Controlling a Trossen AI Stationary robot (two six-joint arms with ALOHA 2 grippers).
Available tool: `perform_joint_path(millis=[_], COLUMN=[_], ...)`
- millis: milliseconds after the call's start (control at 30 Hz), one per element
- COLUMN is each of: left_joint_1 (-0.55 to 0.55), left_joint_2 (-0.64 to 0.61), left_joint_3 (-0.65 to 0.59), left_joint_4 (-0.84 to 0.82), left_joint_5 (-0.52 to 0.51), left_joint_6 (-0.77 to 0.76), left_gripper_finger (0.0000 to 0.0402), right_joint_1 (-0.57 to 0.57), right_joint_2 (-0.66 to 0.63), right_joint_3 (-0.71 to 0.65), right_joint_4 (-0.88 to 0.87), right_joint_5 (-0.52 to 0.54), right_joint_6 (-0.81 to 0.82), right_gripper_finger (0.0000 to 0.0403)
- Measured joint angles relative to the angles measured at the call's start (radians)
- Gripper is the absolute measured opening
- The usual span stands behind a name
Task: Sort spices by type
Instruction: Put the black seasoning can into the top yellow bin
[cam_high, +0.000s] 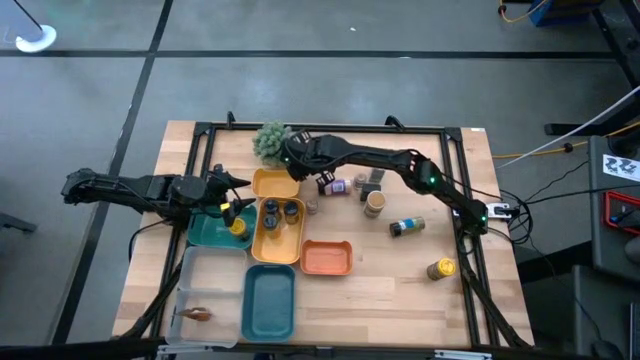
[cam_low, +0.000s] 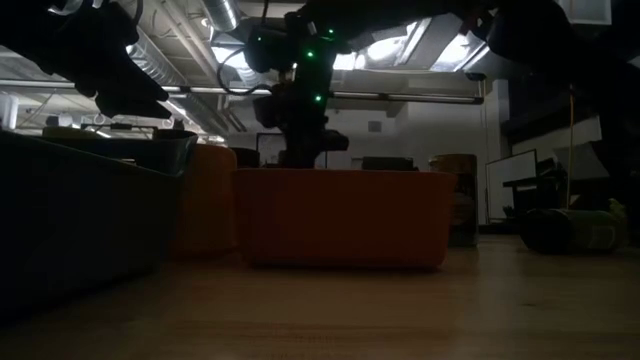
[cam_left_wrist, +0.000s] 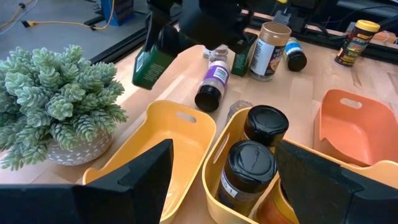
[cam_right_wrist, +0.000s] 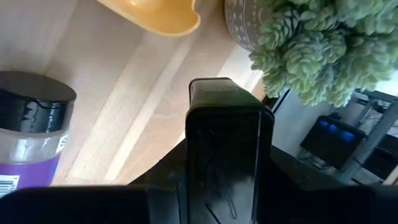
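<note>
Two dark-capped jars (cam_high: 281, 212), two yellow trays (cam_high: 277, 243)

My wooden table (cam_high: 400, 285) carries trays — two yellow trays (cam_high: 277, 243), orange tray (cam_high: 326, 258), two teal trays (cam_high: 269, 305) — plus a potted plant (cam_high: 269, 140) and loose jars: a purple-labelled jar (cam_high: 334, 186), a yellow-capped jar (cam_high: 441, 268).

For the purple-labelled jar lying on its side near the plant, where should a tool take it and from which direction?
Grip the purple-labelled jar across its round body, midway along the label, coming straight down from above. It lies flat on the table with its black cap towards the yellow trays, so the curved sides are open to both fingers. The right tool, holding a green box, hovers close by.
</note>
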Motion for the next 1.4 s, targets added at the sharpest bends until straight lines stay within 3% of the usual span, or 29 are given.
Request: perform_joint_path(millis=[333,633,933,1167,1400], left_joint_1=[0.000,0.000,0.000,0.000,0.000], left_joint_2=[0.000,0.000,0.000,0.000,0.000], left_joint_3=[0.000,0.000,0.000,0.000,0.000], left_joint_4=[0.000,0.000,0.000,-0.001,-0.001], left_joint_5=[0.000,0.000,0.000,0.000,0.000], left_joint_6=[0.000,0.000,-0.004,-0.004,-0.004], left_gripper_finger=[0.0263,0.0263,0.0263,0.0263,0.0263], right_joint_1=[0.047,0.083,0.092,0.091,0.085], right_joint_2=[-0.002,-0.002,-0.003,-0.003,-0.003], right_joint_3=[0.000,0.000,0.000,0.000,0.000], right_joint_4=[0.020,0.074,0.134,0.197,0.226], right_joint_5=[0.123,0.140,-0.014,-0.053,-0.226], right_joint_6=[0.000,0.031,0.204,0.256,0.366], right_gripper_finger=[0.0127,0.0127,0.0128,0.0128,0.0128])
